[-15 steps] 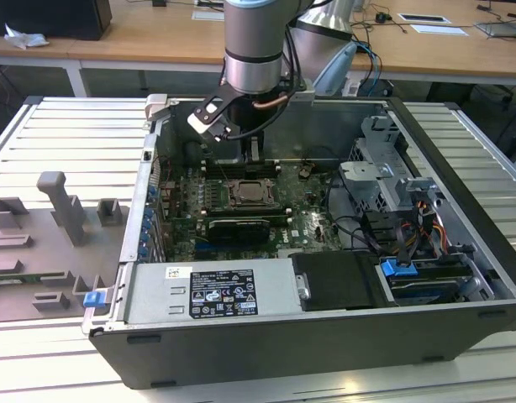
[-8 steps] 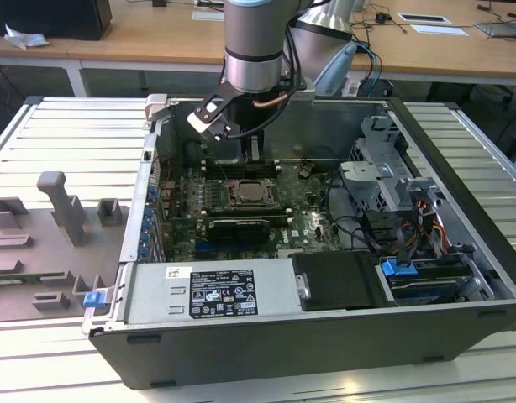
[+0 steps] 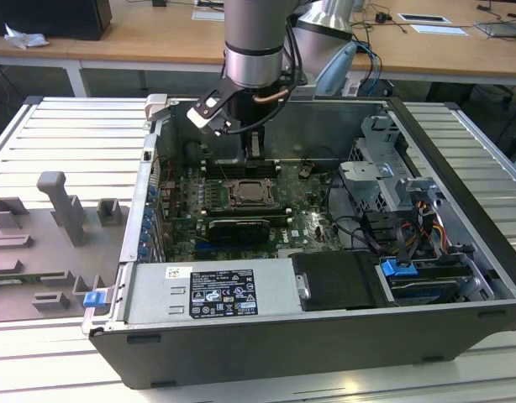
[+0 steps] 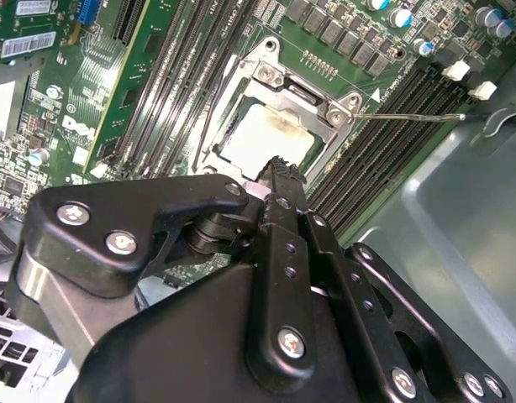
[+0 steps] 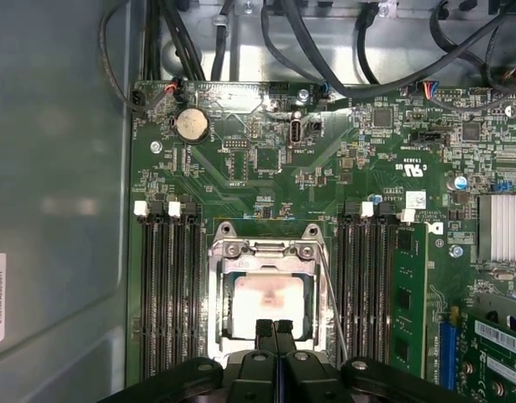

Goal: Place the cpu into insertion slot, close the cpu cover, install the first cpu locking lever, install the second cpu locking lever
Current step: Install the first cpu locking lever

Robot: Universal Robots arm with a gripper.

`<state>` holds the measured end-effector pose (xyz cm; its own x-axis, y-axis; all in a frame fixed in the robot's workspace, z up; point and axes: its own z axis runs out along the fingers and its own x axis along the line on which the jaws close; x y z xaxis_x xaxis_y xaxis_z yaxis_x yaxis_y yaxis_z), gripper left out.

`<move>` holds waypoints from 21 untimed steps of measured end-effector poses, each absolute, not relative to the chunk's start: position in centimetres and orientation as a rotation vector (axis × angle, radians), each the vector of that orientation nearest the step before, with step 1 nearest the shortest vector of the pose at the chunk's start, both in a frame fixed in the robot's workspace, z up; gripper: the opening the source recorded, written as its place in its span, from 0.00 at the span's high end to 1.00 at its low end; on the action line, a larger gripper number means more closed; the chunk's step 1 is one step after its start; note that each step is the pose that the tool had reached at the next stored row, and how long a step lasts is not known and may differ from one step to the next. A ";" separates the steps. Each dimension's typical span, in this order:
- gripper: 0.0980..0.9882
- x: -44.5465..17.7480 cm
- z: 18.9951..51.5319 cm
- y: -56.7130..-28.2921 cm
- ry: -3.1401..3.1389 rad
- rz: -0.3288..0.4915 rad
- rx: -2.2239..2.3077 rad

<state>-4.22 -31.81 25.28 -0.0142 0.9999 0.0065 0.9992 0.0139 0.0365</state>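
The gripper (image 3: 255,151) hangs inside the open computer case (image 3: 241,369), low over the green board (image 5: 266,159). In both wrist views its 2 jaws are pressed together and hold nothing. Their tips (image 5: 275,327) are just above the near edge of the chip (image 5: 266,304). The chip lies flat on the board between 2 groups of long memory slots (image 5: 170,285). The metal cover (image 5: 266,249) is down around it like a frame. In the second wrist view, a thin lever (image 4: 418,117) runs out from 1 corner of the cover across the memory slots.
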 end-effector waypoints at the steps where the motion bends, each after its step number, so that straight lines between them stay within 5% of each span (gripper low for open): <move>1: 0.99 -4.2 25.5 -31.8 2.222 0.048 2.191; 21: 0.99 -4.2 27.7 -31.8 2.290 0.048 2.120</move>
<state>-4.22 -31.80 27.69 -0.0770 0.9970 0.0056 0.9964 0.0768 0.0365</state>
